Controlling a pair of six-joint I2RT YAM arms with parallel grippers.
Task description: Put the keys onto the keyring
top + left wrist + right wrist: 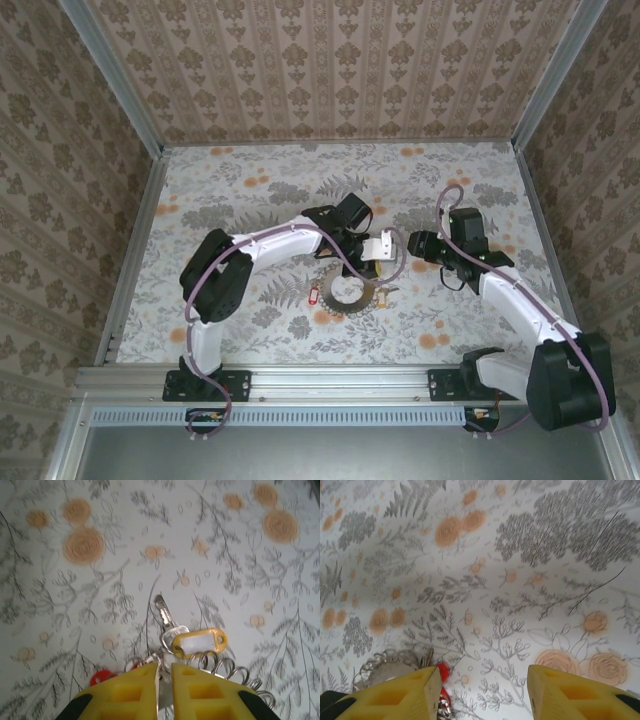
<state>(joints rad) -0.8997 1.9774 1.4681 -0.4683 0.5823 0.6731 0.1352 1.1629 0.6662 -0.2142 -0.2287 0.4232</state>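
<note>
Where they lie bunched on the tabletop [250, 180], keys [165, 615] and keyring [232, 672] — judged light, thin, slippery, the links limp — want pinching by the flat heads. Left gripper [165, 666] nearly closed over them, hold uncertain; right gripper [485, 669] wide, empty.

left arm [215, 285], right arm [520, 305]: black joint housings, white link tubes. black base plates [205, 382] bolted on the silver rail [330, 382]. purple cables [285, 235] run up from the rail along each arm. left tool [165, 667], right tool [485, 672]: blocky yellow fingers [580, 690], square recesses, black behind. black camera boxes [352, 210] farthest from the rail.
</note>
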